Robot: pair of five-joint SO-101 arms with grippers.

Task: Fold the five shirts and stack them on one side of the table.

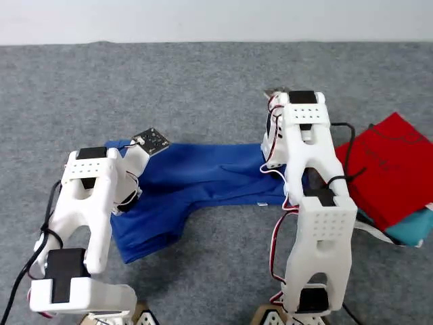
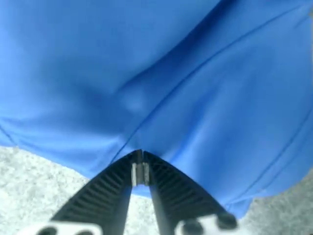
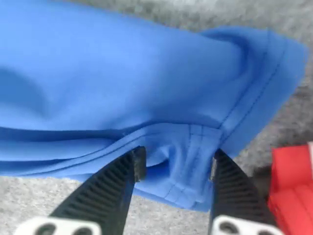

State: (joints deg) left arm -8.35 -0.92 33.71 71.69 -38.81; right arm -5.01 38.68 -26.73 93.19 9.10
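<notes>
A blue shirt (image 1: 196,179) lies partly folded and stretched across the middle of the grey table. My left gripper (image 2: 141,169) is at the shirt's left end (image 2: 186,88), with its fingertips pressed together on the hem. In the high view the left arm (image 1: 91,203) leans over that end. My right gripper (image 3: 176,164) stands open at the shirt's right end, and a bunched fold of blue fabric (image 3: 186,147) sits between its fingers. The right arm (image 1: 308,149) stretches over that end in the high view.
A folded red shirt (image 1: 389,166) lies at the right side of the table on top of a teal one (image 1: 416,229); its red corner (image 3: 291,186) is close to my right gripper. Bare grey table surface (image 1: 169,88) stretches behind the shirt.
</notes>
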